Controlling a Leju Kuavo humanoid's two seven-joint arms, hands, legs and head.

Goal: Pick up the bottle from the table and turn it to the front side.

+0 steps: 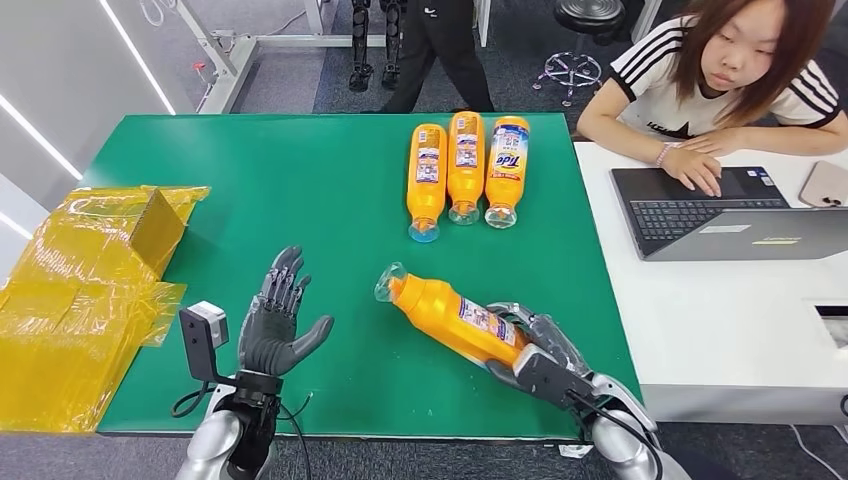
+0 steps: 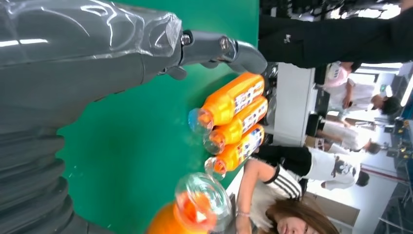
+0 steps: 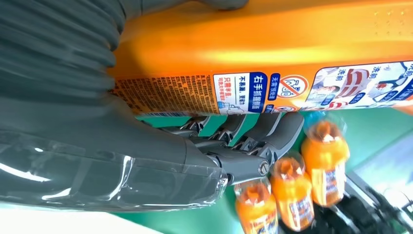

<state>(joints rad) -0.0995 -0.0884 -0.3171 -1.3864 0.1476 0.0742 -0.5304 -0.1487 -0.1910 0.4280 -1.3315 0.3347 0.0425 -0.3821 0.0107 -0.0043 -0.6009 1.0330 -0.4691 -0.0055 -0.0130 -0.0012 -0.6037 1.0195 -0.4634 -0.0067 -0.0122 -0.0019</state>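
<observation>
Bottle [image 1: 452,318] held on its side above the green desk [image 1: 300,180], near the front edge, clear cap end pointing up-left, base end toward the right hand [image 1: 535,350]. Right hand wrapped around the lower body of the bottle, fingers [image 3: 253,139] curled under the printed label, thumb on the other side; back label with small print facing the wrist camera. Left hand [image 1: 278,320] raised high over the desk to the left of the bottle, fingers spread and pointing up, holding nothing, well apart from the bottle. Three more bottles [image 1: 465,165] side by side at the far edge of the desk, caps toward the robot. Box wrapped in yellow tape [image 1: 90,290] on the left edge. White desk [image 1: 720,330] to the right with a laptop [image 1: 720,215]; a person [image 1: 720,70] seated behind it, hand on the keyboard.
</observation>
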